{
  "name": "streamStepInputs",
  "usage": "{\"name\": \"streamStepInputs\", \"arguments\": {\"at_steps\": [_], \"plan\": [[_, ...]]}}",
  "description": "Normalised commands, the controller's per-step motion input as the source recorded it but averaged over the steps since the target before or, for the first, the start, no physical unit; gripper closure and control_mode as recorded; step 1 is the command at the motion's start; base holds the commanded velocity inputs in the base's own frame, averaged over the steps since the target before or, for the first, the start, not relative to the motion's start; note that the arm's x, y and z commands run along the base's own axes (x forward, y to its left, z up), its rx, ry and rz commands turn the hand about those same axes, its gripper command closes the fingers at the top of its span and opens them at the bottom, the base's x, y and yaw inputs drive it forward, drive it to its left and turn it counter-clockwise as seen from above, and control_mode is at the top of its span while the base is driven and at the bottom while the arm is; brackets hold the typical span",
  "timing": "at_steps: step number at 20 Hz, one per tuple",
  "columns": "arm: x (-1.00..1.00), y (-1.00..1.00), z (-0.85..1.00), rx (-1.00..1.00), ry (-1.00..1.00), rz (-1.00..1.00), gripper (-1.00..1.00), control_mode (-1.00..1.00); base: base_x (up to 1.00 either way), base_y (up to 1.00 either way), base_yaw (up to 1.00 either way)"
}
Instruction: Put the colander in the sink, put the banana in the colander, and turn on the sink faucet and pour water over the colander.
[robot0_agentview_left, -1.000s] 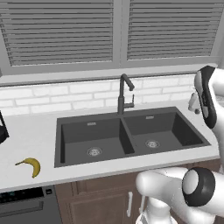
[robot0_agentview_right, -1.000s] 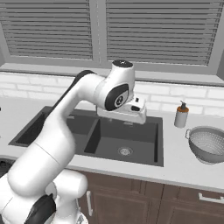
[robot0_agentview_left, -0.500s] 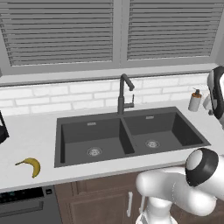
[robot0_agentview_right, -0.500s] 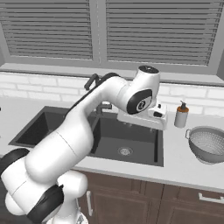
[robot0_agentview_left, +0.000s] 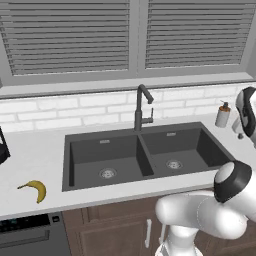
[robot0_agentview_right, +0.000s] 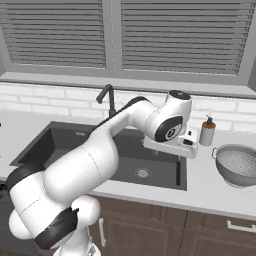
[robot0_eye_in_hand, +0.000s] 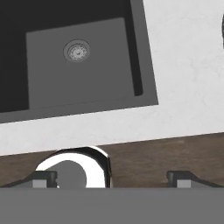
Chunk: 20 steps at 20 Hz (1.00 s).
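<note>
1. Swinging rightward since the earlier frame, the arm nears the round silvery perforated metal colander (robot0_agentview_right: 239, 164), on the white counter (robot0_agentview_right: 210, 187) right of the dark double-basin sink (robot0_agentview_right: 150, 167).
2. End effector (robot0_eye_in_hand: 111, 178): wide open, empty, ready for pickup.

I can read no text, label, brand, number or sign anywhere here: none on the sink (robot0_agentview_left: 150, 155), the sink faucet (robot0_agentview_left: 142, 107), the soap bottle (robot0_agentview_right: 207, 131), the colander (robot0_agentview_right: 237, 165) or the banana (robot0_agentview_left: 35, 189).
</note>
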Motion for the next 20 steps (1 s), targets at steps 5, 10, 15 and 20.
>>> {"name": "streamStepInputs", "arguments": {"at_steps": [5, 10, 15, 20], "plan": [[0.2, -0.02, -0.25, -0.01, 0.0, -0.04, -1.0, -1.0, 0.0, 0.0, 0.0], [0.36, -0.11, -0.26, -0.03, 0.0, -0.05, -1.0, -1.0, 0.0, 0.0, 0.0], [0.3, -0.36, -0.13, -0.1, 0.0, -0.08, -1.0, -1.0, 0.0, 0.0, 0.0], [0.22, -0.53, -0.12, -0.11, -0.08, -0.1, -1.0, -1.0, 0.0, 0.0, 0.0]]}}
